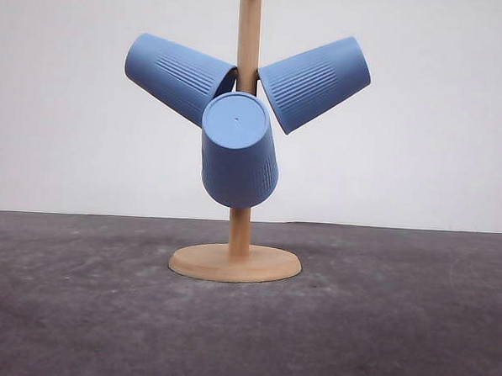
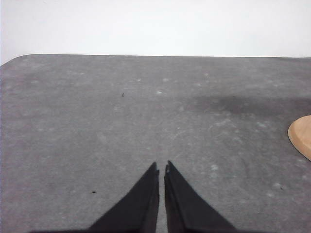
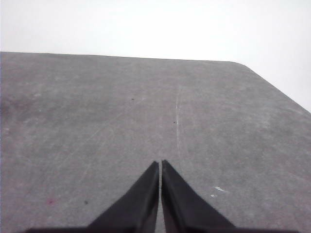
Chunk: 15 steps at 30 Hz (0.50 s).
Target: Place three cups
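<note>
three cups hang on the wooden stand (image 1: pixel 239 229): left cup (image 1: pixel 177 75) points its base up-left, right cup (image 1: pixel 315 80) up-right, front cup (image 1: pixel 239 149) toward the camera. left gripper (image 2: pixel 162 169) and right gripper (image 3: pixel 160 164) are pinched together, empty, above the table (image 1: pixel 395 330).

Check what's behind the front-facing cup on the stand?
The wooden post runs behind the front cup. The peg holding that cup is covered.

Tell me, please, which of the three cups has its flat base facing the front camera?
The middle cup, hanging lowest before the wooden stand; the left cup and right cup angle outward.
</note>
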Each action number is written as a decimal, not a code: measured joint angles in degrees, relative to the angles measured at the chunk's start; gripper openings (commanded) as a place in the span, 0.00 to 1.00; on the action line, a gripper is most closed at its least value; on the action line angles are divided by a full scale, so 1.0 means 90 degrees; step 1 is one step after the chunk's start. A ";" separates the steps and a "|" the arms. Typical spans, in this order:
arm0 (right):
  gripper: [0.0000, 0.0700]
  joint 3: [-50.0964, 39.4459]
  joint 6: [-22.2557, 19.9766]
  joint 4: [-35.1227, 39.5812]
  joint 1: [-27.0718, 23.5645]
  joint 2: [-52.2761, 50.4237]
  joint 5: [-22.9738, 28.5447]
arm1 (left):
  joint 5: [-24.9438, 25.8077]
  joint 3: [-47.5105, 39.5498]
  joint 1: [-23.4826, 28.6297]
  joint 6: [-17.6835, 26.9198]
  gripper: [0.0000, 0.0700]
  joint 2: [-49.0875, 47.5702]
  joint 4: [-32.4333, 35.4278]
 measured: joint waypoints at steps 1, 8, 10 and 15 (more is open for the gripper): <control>0.00 0.0000 0.0032 0.0001 0.0000 -0.0001 -0.0011 | 0.0000 0.0000 0.0000 0.0000 0.00 0.0000 0.0000; 0.00 0.0000 0.0615 0.0054 0.0000 0.0000 -0.0028 | 0.0000 0.0000 0.0000 0.0000 0.00 0.0000 0.0000; 0.00 0.0000 0.0920 0.0055 0.0000 0.0002 -0.0026 | 0.0000 0.0000 0.0000 0.0000 0.00 0.0000 0.0000; 0.00 0.0000 0.1190 0.0055 -0.0002 0.0000 -0.0024 | 0.0000 0.0000 0.0000 0.0000 0.00 0.0000 0.0000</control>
